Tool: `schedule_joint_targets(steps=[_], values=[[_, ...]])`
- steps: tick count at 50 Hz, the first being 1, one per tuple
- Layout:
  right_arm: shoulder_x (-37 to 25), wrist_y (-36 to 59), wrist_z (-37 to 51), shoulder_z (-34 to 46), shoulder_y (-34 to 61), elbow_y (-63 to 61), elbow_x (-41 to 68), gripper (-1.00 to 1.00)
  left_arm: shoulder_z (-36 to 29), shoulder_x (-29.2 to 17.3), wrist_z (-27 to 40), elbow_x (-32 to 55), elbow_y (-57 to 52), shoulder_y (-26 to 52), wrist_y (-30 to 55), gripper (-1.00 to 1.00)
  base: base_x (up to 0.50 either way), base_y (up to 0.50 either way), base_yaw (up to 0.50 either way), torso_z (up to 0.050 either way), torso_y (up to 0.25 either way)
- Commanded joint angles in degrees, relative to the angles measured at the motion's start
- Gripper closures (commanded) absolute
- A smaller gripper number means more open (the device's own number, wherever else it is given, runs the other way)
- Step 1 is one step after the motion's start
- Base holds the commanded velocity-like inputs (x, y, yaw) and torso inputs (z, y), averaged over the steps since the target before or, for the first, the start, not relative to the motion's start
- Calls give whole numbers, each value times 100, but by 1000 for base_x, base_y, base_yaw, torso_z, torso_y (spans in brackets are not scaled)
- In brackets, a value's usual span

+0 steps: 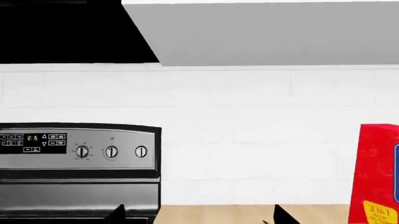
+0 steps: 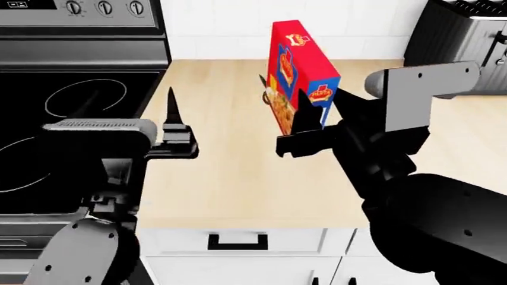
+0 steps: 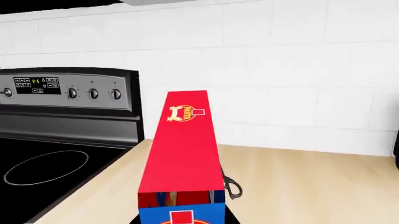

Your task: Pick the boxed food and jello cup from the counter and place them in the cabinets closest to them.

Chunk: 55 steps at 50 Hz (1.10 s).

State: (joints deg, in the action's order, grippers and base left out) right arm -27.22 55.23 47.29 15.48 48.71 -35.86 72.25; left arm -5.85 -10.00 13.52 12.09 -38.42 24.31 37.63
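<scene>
Red and blue cardboard shows at the edge of our left wrist view: the box stands on the wooden counter, off to the side of our left gripper. Its two black tips sit well apart, so it is spread and holds nothing.

From our head view, the box stands up tall at about 1 o'clock, well away from the left gripper. Our right gripper is much nearer, right at the box, and looks closed on its lower part.

Our right wrist view looks along the long red top of the box, with scissors just behind it. We see no cup.
</scene>
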Motion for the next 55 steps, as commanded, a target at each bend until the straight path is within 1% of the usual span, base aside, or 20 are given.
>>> schedule_joint_targets(steps=[1, 4, 6, 8, 9, 10, 11, 13, 15, 20, 25, 30, 33, 43, 55], values=[[-329, 457, 696, -420, 808, -431, 893, 100, 373, 696, 125, 141, 3607, 2375, -357, -100, 0, 0, 0, 0, 0], [-432, 650, 832, -372, 1174, -423, 1235, 100, 230, 803, 136, -84, 5448, 3192, -949, -100, 0, 0, 0, 0, 0], [-473, 802, 1088, -303, 1464, -347, 1544, 100, 174, 888, 151, -187, 7164, 3885, -1458, -100, 0, 0, 0, 0, 0], [-480, 923, 1230, -218, 1763, -216, 1840, 100, 178, 972, -81, -48, 8883, 4694, -2278, -100, 0, 0, 0, 0, 0], [-486, 978, 1287, -177, 1911, -144, 1950, 100, -8, 991, -228, 18, 9742, 5139, -2779, -100, 0, 0, 0, 0, 0], [-486, 1038, 1317, -126, 2051, -55, 2022, 100, -428, 998, -291, 186, 10601, 5535, -3268, -100, 0, 0, 0, 0, 15], [-485, 1096, 1339, -72, 2177, 34, 2084, 100, -725, 998, -319, 311, 11334, 5654, -3363, -100, 0, 0, 0, 0, 0], [-486, 1181, 1401, 5, 2377, 154, 2205, 100, -976, 995, -446, 342, 11339, 5676, -3325, -100, 0, 0, 0, 0, 0], [-499, 1188, 1417, 6, 2472, 250, 2273, 100, -1067, 995, -571, 335, 11340, 5648, -3350, -100, 0, 0, 0, 0, 0], [-499, 1338, 1286, 169, 2657, 547, 2204, 100, -1365, 997, -718, 445, 11340, 5503, -3659, -100, 455, 282, 0, 0, 0], [-525, 1448, 1404, 276, 2870, 666, 2320, 100, -1454, 996, -887, 461, 11340, 5386, -3849, -100, 462, 275, 0, 0, 0], [-508, 1470, 1438, 340, 2920, 656, 2340, 100, -1114, 990, -1034, 355, 11340, 5364, -3875, -100, 462, 291, 0, 0, 0], [-503, 1483, 1439, 371, 2962, 656, 2348, 100, -1019, 993, -1061, 249, 11340, 5353, -3881, -100, 464, 332, 0, 0, 3], [-573, 1457, 1489, 378, 2979, 630, 2332, 100, -1059, 994, -994, 180, 11340, 5347, -3873, -100, 470, 301, 0, 0, 1], [-595, 1270, 1218, 263, 2774, 517, 2244, 100, -983, 994, -995, 137, 11340, 5349, -3839, -100, 500, 36, 0, 0, 1]])
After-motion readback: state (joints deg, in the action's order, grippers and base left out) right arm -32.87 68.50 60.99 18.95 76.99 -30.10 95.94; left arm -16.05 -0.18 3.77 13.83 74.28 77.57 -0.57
